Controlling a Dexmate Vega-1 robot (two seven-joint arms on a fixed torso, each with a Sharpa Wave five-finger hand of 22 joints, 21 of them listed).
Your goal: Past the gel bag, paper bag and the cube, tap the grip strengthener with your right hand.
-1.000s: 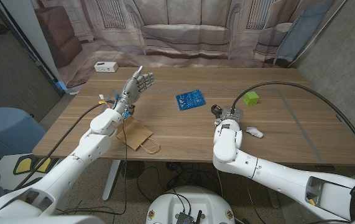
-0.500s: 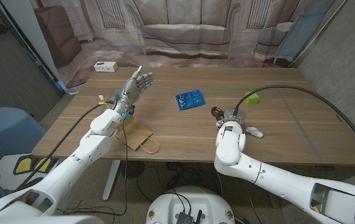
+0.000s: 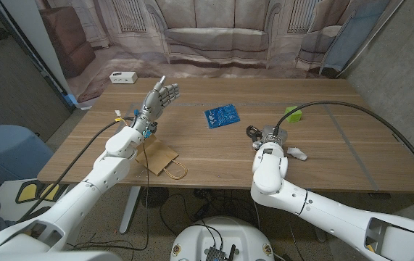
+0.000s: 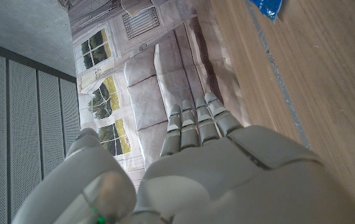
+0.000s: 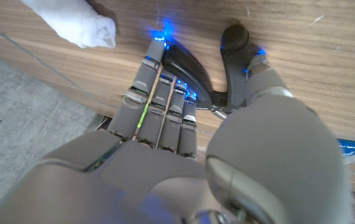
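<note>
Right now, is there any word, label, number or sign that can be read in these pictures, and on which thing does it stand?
None can be read.
gel bag: pale print on the blue face, too small and blurred.
white box at the far table edge: dark marks on its side, unreadable.
paper bag, cube, grip strengthener: no text visible.

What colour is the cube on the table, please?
Bright green; the cube shows best in the head view.

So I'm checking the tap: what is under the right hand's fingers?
The right wrist view shows the right hand with its fingers over the black grip strengthener on the wooden table. The fingers cover part of one handle; actual contact cannot be told.
</note>
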